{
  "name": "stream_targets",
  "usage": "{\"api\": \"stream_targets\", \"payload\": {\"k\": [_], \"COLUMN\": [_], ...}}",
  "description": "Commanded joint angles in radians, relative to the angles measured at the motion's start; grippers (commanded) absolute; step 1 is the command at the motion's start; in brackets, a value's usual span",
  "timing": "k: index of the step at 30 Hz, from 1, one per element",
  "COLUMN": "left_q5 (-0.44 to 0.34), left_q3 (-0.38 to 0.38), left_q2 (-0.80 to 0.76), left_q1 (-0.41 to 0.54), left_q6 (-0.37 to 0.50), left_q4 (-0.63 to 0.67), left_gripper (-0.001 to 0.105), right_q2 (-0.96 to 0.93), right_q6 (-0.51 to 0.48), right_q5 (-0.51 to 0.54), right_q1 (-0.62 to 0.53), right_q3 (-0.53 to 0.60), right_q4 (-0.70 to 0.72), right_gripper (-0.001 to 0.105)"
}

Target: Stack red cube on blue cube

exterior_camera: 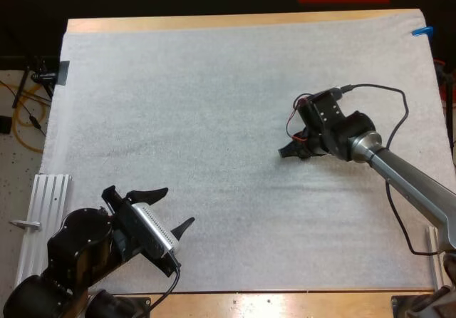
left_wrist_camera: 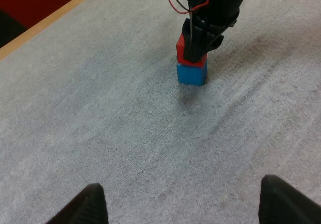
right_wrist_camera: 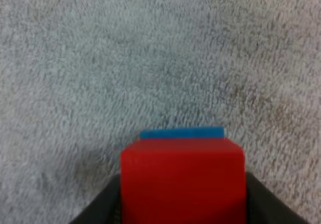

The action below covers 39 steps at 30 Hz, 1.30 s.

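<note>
Clamping red cube (right_wrist_camera: 183, 179), right end effector (exterior_camera: 298, 148)

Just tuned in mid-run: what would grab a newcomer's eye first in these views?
First, the red cube sitting on the blue cube, right of the middle of the white mat, with the right claw pressing on the red one from both sides. Next, the left claw, open over the mat's near left corner, far from the cubes.
</note>
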Motion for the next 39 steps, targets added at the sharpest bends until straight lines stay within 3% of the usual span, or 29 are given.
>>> {"api": "stream_targets", "payload": {"k": [1,14,16,21,34,36,39], "left_q5": [0.006,0.006,0.006,0.006,0.006,0.006,-0.006], "left_q3": [-0.008,-0.008,-0.008,-0.008,-0.008,-0.008,-0.008], "left_q2": [0.000,0.000,0.000,0.000,0.000,0.000,0.000], "left_q1": [-0.003,-0.003,-0.003,-0.003,-0.003,-0.003,-0.003], "left_q6": [0.000,0.000,0.000,0.000,-0.002,-0.074,-0.100], "left_q4": [-0.007,-0.007,-0.007,-0.007,-0.014,-0.078,-0.197], "left_gripper": [0.063,0.063,0.063,0.063,0.063,0.063,0.063], "right_q2": [-0.001,0.015,0.015,0.015,-0.095,-0.135,-0.190], "right_q6": [0.004,0.004,0.004,0.004,0.004,0.004,0.000], "right_q5": [0.012,0.003,-0.004,-0.021,-0.022,-0.022,-0.022], "right_q1": [-0.001,-0.001,-0.001,-0.001,-0.001,-0.003,-0.003], "right_q3": [-0.010,-0.010,-0.010,-0.010,-0.010,-0.010,-0.010], "right_q4": [-0.018,-0.026,-0.026,-0.026,-0.025,-0.034,-0.068], "right_gripper": [0.028,0.029,0.034,0.059,0.059,0.059,0.059]}}
